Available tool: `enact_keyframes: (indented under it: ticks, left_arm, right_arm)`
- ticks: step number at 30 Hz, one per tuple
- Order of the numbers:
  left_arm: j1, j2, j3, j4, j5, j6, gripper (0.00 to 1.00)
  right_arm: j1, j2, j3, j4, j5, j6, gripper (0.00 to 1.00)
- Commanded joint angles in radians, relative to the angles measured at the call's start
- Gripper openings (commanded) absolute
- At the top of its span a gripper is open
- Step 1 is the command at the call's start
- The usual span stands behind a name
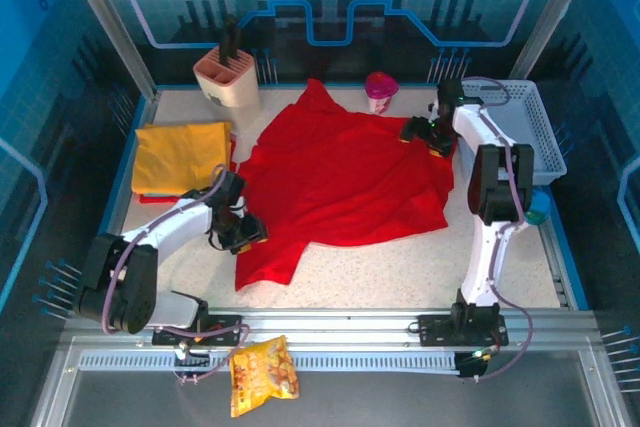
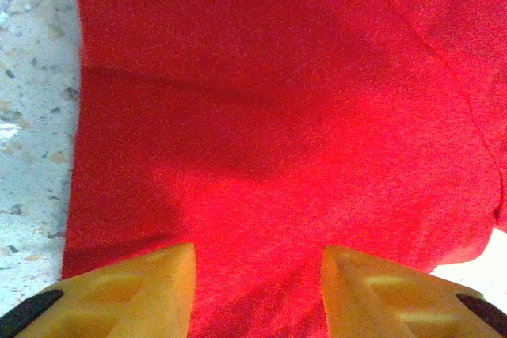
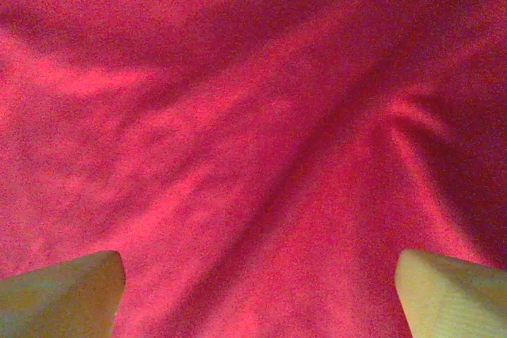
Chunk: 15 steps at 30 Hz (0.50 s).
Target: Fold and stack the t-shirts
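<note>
Spread wide and creased mid-table, red shirt [image 1: 345, 187]; folded flat at far left, yellow shirt [image 1: 180, 155]. Pale speckled table [image 1: 400, 272] inside blue walls. Several shirts, two arms, one basket [image 1: 540, 122] at far right, one cup [image 1: 381, 92], one holder [image 1: 228, 79], one snack bag [image 1: 262, 375] on the near rail; left gripper [image 2: 257, 263] released over the red shirt's left edge, right gripper [image 3: 261, 275] released wide at its far right corner.

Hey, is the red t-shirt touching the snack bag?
Apart. The top view shows the red t-shirt lying beyond the metal rails and the snack bag on their near side, with bare tabletop between.
</note>
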Motion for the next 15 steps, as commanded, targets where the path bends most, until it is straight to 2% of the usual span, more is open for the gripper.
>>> enact_keyframes:
  ticks: [1, 7, 11, 12, 13, 15]
  left_arm:
    - [-0.008, 0.007, 0.021, -0.002, 0.015, 0.006, 0.46]
    - [-0.009, 0.026, 0.069, 0.01, 0.031, 0.021, 0.46]
    - [-0.014, 0.051, 0.104, 0.007, 0.047, 0.033, 0.45]
    - [-0.016, 0.053, 0.107, 0.005, 0.048, 0.037, 0.45]
    - [-0.016, 0.053, 0.109, 0.004, 0.048, 0.038, 0.45]
    - [-0.018, 0.048, 0.106, 0.005, 0.047, 0.039, 0.45]
  right_arm:
    - [0.005, -0.187, -0.085, -0.037, -0.018, 0.001, 0.88]
    - [-0.02, -0.432, -0.42, -0.028, 0.023, 0.053, 0.69]
    - [-0.053, -0.525, -0.605, -0.016, 0.037, 0.05, 0.42]
    - [-0.067, -0.542, -0.643, -0.019, 0.037, 0.054, 0.32]
    - [-0.077, -0.56, -0.673, -0.021, 0.039, 0.064, 0.27]
    - [-0.091, -0.606, -0.745, 0.001, 0.031, 0.074, 0.27]
